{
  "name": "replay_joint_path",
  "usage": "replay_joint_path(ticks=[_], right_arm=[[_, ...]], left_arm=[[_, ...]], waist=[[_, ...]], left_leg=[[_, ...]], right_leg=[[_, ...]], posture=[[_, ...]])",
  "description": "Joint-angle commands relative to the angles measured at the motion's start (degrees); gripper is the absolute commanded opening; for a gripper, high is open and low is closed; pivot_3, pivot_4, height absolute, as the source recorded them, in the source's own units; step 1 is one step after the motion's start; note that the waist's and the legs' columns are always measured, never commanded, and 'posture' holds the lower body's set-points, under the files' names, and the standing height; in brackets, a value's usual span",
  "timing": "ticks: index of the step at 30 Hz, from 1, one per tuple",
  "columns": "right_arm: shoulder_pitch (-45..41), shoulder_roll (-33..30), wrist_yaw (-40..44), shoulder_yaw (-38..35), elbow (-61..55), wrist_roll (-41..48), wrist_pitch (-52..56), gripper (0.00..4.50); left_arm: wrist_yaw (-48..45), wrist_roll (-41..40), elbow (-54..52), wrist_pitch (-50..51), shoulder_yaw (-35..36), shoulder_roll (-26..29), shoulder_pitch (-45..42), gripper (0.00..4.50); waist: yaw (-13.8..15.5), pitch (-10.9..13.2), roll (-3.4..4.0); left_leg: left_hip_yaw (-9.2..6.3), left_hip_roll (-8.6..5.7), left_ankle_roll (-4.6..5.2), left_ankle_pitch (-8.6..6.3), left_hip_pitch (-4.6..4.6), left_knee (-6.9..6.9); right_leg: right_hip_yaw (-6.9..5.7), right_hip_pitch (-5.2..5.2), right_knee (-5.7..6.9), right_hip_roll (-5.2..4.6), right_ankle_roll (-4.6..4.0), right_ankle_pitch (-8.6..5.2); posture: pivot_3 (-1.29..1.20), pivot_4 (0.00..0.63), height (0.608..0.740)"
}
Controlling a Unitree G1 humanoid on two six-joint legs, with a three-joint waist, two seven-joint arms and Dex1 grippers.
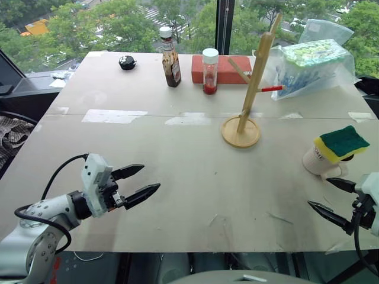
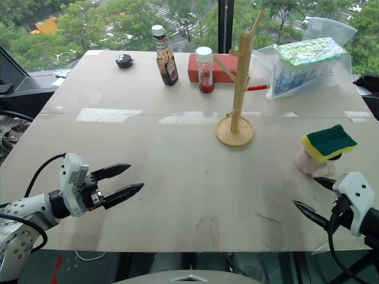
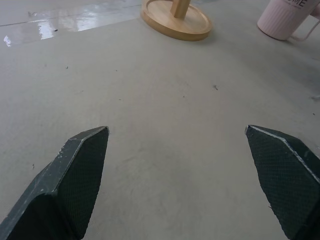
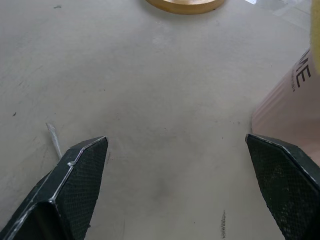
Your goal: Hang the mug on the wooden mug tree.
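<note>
The left claw (image 1: 140, 181) hovers over the near left part of the pale grey bench (image 1: 177, 171), its two black fingers spread apart with nothing between them. The right claw (image 1: 333, 201) hangs at the near right edge, fingers likewise wide apart and empty, with the mug just beyond its far finger.

The pale pink ceramic mug with dark lettering (image 1: 320, 162) stands near the bench's right edge, and a yellow-green sponge (image 1: 341, 144) lies across its top, covering the mouth, so its inside cannot be seen. The tall light-wood mug tree on a round disc base (image 1: 246, 106) stands upright toward the middle right of the bench, well apart from the mug, its red-tipped peg (image 1: 271, 89) pointing right and all pegs bare.

Along the far edge stand a brown sauce bottle with a white cap (image 1: 170, 59), a clear jar with a white lid and red contents at its bottom (image 1: 209, 72), a red block (image 1: 228, 70) behind it, and a small black object (image 1: 127, 62). At the far right corner, a clear plastic bag (image 1: 314, 62) holds blue and green packed items.
</note>
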Motion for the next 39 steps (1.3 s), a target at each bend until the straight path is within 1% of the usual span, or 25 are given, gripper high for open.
replay_joint_path(ticks=[1,3,7,9,10,12,13,14,15,16,17,20,24,30,33,34,36,37,39], right_arm=[[-1.0,1.3,-1.5,0.7,-1.1,0.2,-0.6,4.46],[-2.6,2.9,-3.7,1.1,-2.5,2.2,0.6,4.46],[-5.3,5.4,-7.9,1.2,-8.4,4.7,1.5,4.46],[-7.9,5.6,-11.9,1.9,-12.3,4.1,2.4,4.46],[-8.9,4.9,-14.0,2.3,-13.9,1.8,3.1,4.46],[-10.7,1.3,-18.8,3.6,-16.8,-5.7,6.0,4.46],[-11.5,-0.7,-19.0,3.9,-17.6,-7.5,6.3,4.46],[-12.4,-2.5,-18.4,3.5,-18.2,-6.7,7.8,4.46],[-13.7,-3.9,-18.4,2.0,-18.8,-2.8,12.8,4.46],[-14.8,-5.1,-19.2,1.1,-19.5,-2.0,16.3,4.46],[-15.8,-7.0,-19.4,0.8,-19.9,-2.3,18.7,4.46],[-19.7,-10.1,-21.9,0.4,-19.3,-3.1,25.7,4.46],[-22.5,-13.7,-23.3,1.4,-16.3,-5.3,31.7,4.46],[-23.0,-16.7,-22.7,2.9,-13.0,-7.4,35.0,4.46],[-23.2,-17.0,-22.7,4.6,-11.0,-8.7,34.4,3.71],[-23.3,-16.9,-22.7,5.0,-10.7,-8.9,34.3,3.11],[-23.4,-17.0,-22.4,5.8,-10.6,-9.3,34.2,2.17],[-23.3,-17.0,-22.2,6.0,-10.7,-9.5,34.0,1.72],[-23.3,-16.8,-22.1,5.9,-11.2,-9.6,34.3,0.95]], left_arm=[[1.3,-1.2,-1.0,0.7,-0.8,-0.1,-2.9,4.5],[2.1,-5.1,-2.4,3.2,-1.9,-0.9,-6.1,4.5],[-0.2,-7.3,-5.2,2.4,-4.2,-1.4,-9.6,4.5],[-1.0,-7.9,-6.2,2.2,-6.0,-1.2,-12.1,4.5],[-1.3,-8.4,-6.7,2.2,-6.8,-1.2,-13.3,4.5],[-1.8,-9.7,-7.5,2.9,-8.3,-0.7,-16.7,4.5],[-2.6,-10.8,-7.8,3.7,-9.0,-0.1,-18.1,4.5],[-3.4,-11.7,-8.0,4.4,-9.7,0.5,-19.3,4.5],[-4.3,-12.6,-8.0,5.1,-10.3,1.0,-20.4,4.5],[-5.2,-13.4,-7.8,5.4,-10.8,1.4,-21.3,4.5],[-5.9,-13.8,-7.5,5.6,-11.4,1.6,-22.2,4.5],[-8.0,-13.8,-6.8,5.1,-12.6,2.0,-23.8,4.5],[-9.4,-13.0,-5.5,4.3,-13.0,2.0,-25.6,4.5],[-9.7,-12.6,-5.5,3.5,-12.5,1.7,-25.2,4.5],[-9.6,-12.2,-5.8,2.8,-12.1,1.6,-24.2,4.5],[-9.6,-12.2,-5.8,2.6,-12.1,1.6,-23.9,4.5],[-9.5,-12.0,-5.7,2.2,-12.1,1.6,-23.6,4.5],[-9.5,-12.0,-5.7,2.0,-12.1,1.6,-23.5,4.5],[-9.6,-12.0,-5.7,1.8,-12.1,1.5,-23.2,4.5]], waist=[[0.1,0.0,0.0],[0.7,0.0,-0.02],[0.9,0.0,0.06],[0.9,0.1,0.1],[0.9,0.1,0.1],[0.9,0.1,0.12],[0.9,0.1,0.11],[0.9,0.1,0.1],[0.9,0.1,0.11],[0.9,0.1,0.1],[0.9,0.1,0.11],[0.9,0.1,0.11],[0.9,0.1,0.12],[1.0,0.1,0.12],[0.9,0.1,0.12],[0.9,0.1,0.13],[0.9,0.1,0.13],[0.9,0.1,0.13],[0.9,0.1,0.13]], left_leg=[[-0.01,0.0,0.0,0.0,0.0,0.0],[-0.1,-0.03,0.0,0.0,-0.01,0.02],[-0.19,-0.1,0.0,0.0,0.03,0.03],[-0.28,-0.15,0.0,0.0,-0.01,0.03],[-0.35,-0.21,0.0,0.0,-0.01,0.03],[-0.49,-0.35,-0.01,0.01,-0.03,0.04],[-0.55,-0.41,0.0,0.01,-0.03,0.04],[-0.57,-0.42,0.0,0.01,-0.06,0.04],[-0.6,-0.47,0.0,0.01,-0.1,0.06],[-0.62,-0.5,0.0,0.01,-0.1,0.06],[-0.64,-0.5,0.0,0.01,-0.1,0.06],[-0.8,-0.51,0.0,0.01,-0.14,0.08],[-1.29,-0.62,-0.01,0.01,-0.22,0.1],[-1.52,-0.73,0.0,0.02,-0.37,0.17],[-1.61,-0.74,0.0,0.02,-0.4,0.18],[-1.65,-0.75,0.0,0.02,-0.4,0.18],[-1.74,-0.79,-0.01,0.02,-0.4,0.18],[-1.79,-0.8,-0.01,0.02,-0.41,0.18],[-1.83,-0.83,-0.01,0.02,-0.42,0.18]], right_leg=[[0.0,0.0,0.0,-0.01,0.0,0.0],[-0.08,0.03,0.01,-0.02,0.0,0.0],[-0.14,0.12,0.03,-0.1,0.01,0.01],[-0.2,0.13,0.03,-0.1,0.02,0.01],[-0.19,0.13,0.03,-0.1,0.02,0.01],[-0.2,0.14,0.03,-0.09,0.03,0.02],[-0.21,0.14,0.04,-0.16,0.05,0.01],[-0.23,0.14,0.02,-0.18,0.06,0.01],[-0.28,0.14,0.02,-0.18,0.07,0.01],[-0.29,0.15,0.02,-0.17,0.08,0.0],[-0.29,0.15,0.01,-0.17,0.08,0.0],[-0.3,0.15,0.0,-0.15,0.08,-0.01],[-0.27,0.15,-0.03,-0.1,0.09,-0.01],[-0.31,0.13,-0.05,-0.1,0.18,-0.06],[-0.32,0.13,-0.07,-0.14,0.2,-0.07],[-0.32,0.13,-0.06,-0.14,0.2,-0.07],[-0.32,0.13,-0.06,-0.13,0.2,-0.08],[-0.32,0.13,-0.06,-0.13,0.21,-0.08],[-0.34,0.13,-0.06,-0.13,0.21,-0.07]], posture=[[0.0,0.15,0.74],[0.0,0.15,0.74],[0.0,0.15,0.74],[0.0,0.15,0.74],[0.0,0.15,0.74],[0.0,0.15,0.74],[0.0,0.15,0.74],[0.0,0.15,0.74],[0.0,0.15,0.74],[0.0,0.15,0.74],[0.0,0.15,0.74],[0.0,0.15,0.74],[0.0,0.15,0.74],[0.0,0.15,0.74],[0.0,0.15,0.74],[0.0,0.15,0.74],[0.0,0.15,0.74],[0.0,0.15,0.74],[0.0,0.15,0.74]])
